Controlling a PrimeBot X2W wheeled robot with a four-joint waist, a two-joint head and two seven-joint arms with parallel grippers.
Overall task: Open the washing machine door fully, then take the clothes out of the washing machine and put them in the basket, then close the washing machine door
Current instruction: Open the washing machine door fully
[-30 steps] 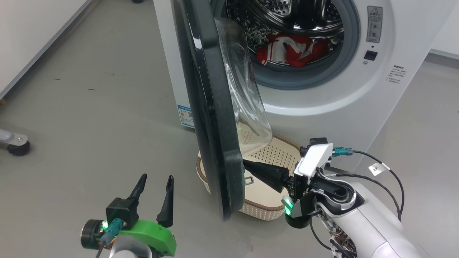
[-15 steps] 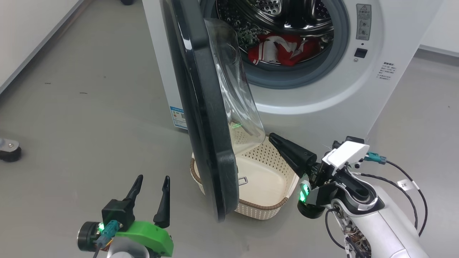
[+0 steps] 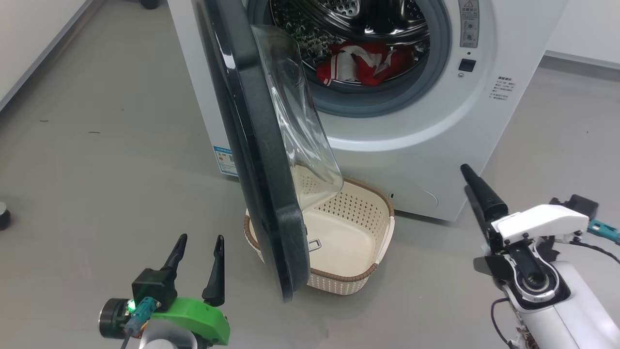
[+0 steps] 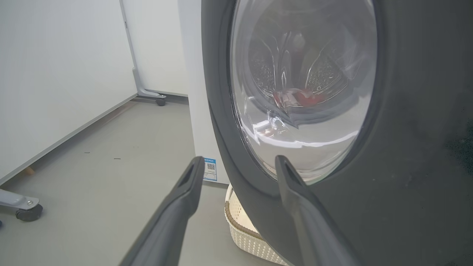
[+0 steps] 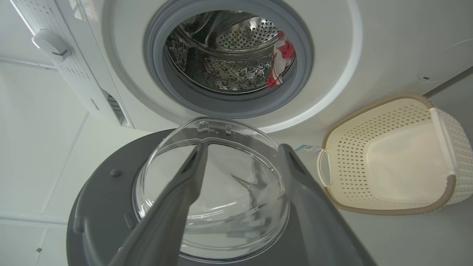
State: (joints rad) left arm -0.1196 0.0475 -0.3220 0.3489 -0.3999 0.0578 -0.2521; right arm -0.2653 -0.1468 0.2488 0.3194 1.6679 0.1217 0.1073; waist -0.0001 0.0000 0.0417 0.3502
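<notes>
The white washing machine (image 3: 426, 126) has its black washing machine door (image 3: 261, 160) swung out, edge-on to me, glass bowl facing the drum. Red and white clothes (image 3: 358, 63) lie in the steel drum. The cream basket (image 3: 339, 279) sits on the floor under the door, with nothing in it. At the lower left my left gripper (image 3: 196, 247) is open, fingers just outside the door's outer face (image 4: 406, 147). My right gripper (image 3: 465, 178) is open and holds nothing. It stands right of the basket, pointing at the door's glass bowl (image 5: 221, 199), with the clothes (image 5: 282, 51) and basket (image 5: 388, 212) beyond.
A white wall (image 3: 29, 29) runs along the left, with grey floor (image 3: 111, 160) between it and the machine. A grey frame on a black caster (image 4: 27, 212) stands at the left. A blue label (image 3: 224, 160) marks the machine's side.
The right gripper came off the door's inner side, drew back to the right of the basket and opened. The camera has shifted. The left gripper has stayed put.
</notes>
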